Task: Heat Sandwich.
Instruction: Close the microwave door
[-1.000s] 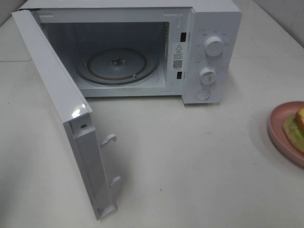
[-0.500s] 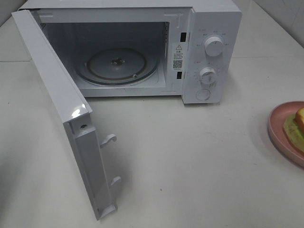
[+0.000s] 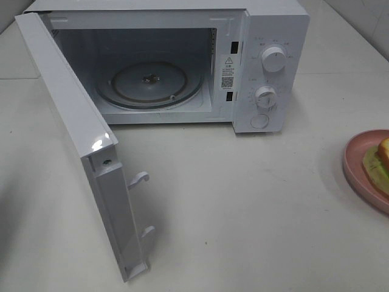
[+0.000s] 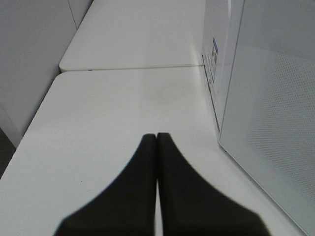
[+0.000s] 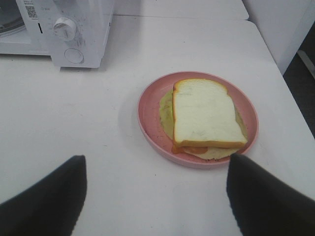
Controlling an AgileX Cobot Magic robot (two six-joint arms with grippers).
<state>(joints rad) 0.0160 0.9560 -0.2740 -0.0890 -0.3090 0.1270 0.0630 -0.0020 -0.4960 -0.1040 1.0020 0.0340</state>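
The sandwich (image 5: 204, 113), white bread over pale green-yellow layers, lies on a round pink plate (image 5: 147, 110) on the white table. In the exterior high view the sandwich (image 3: 382, 159) and its plate (image 3: 358, 164) are cut off by the right edge. My right gripper (image 5: 156, 157) is open wide and empty, a little short of the plate, with its fingers (image 5: 49, 196) to either side. My left gripper (image 4: 156, 135) is shut and empty, beside the outer face of the microwave door (image 4: 275, 123). Neither gripper shows in the exterior high view.
The white microwave (image 3: 267, 24) stands at the back with its door (image 3: 73, 115) swung open to the left. The glass turntable (image 3: 149, 82) inside holds nothing. Two knobs (image 3: 273, 59) are on its right panel. The table edge (image 5: 288, 78) lies beyond the plate.
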